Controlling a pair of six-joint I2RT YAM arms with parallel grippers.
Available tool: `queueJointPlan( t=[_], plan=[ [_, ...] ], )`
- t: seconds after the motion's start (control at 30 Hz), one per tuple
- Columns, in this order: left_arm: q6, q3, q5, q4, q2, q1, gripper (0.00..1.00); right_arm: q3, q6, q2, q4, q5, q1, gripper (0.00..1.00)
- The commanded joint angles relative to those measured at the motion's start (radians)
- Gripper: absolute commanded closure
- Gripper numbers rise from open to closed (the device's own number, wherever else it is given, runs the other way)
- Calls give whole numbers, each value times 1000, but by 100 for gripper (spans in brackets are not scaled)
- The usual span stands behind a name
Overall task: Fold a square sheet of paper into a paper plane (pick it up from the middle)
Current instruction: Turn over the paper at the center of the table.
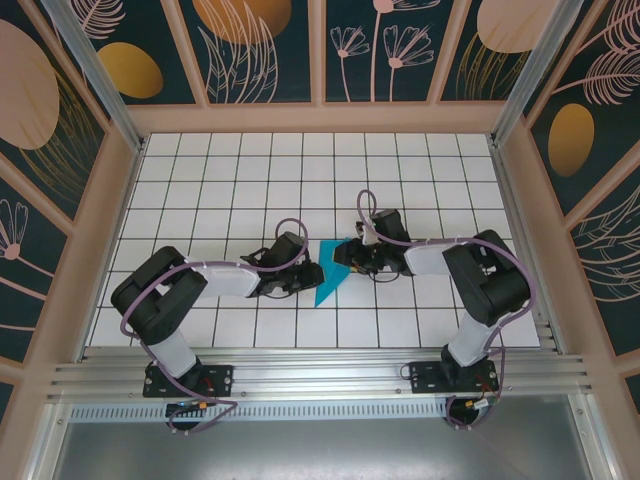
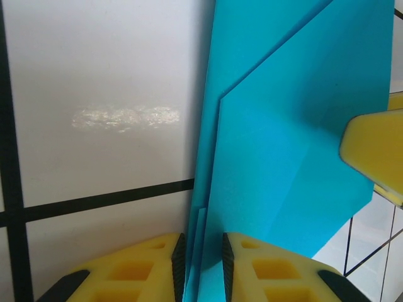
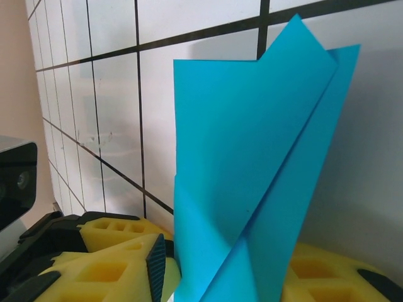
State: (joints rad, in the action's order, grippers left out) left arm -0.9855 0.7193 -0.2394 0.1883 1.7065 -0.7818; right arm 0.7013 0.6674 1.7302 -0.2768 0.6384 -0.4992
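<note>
The teal-blue sheet of paper [image 1: 328,278] is folded into a narrow pointed shape and hangs between the two grippers above the tiled table, its tip pointing toward the near edge. My left gripper [image 1: 306,276] is partly open around its layered lower edge [image 2: 208,251], and the folded flaps [image 2: 283,126] spread away from the pads. My right gripper [image 1: 354,256] is at the paper's far end. In the right wrist view the folded paper [image 3: 252,157] stands up between its jaws [image 3: 223,267]; one ribbed pad [image 3: 155,267] sits just beside the paper and the other is hidden behind it.
The white tiled table [image 1: 250,190] with black grid lines extends around both arms, bounded by patterned walls [image 1: 60,150]. A yellow finger of the right gripper [image 2: 374,151] shows at the left wrist view's right edge. The left arm's black camera housing [image 3: 16,182] sits at the right wrist view's left.
</note>
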Motion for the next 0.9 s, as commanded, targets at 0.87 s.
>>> queueJointPlan(
  t=[0.87],
  plan=[
    [-73, -166, 149, 37, -278, -45, 62, 208, -210, -165, 457, -396, -42, 93]
  ],
)
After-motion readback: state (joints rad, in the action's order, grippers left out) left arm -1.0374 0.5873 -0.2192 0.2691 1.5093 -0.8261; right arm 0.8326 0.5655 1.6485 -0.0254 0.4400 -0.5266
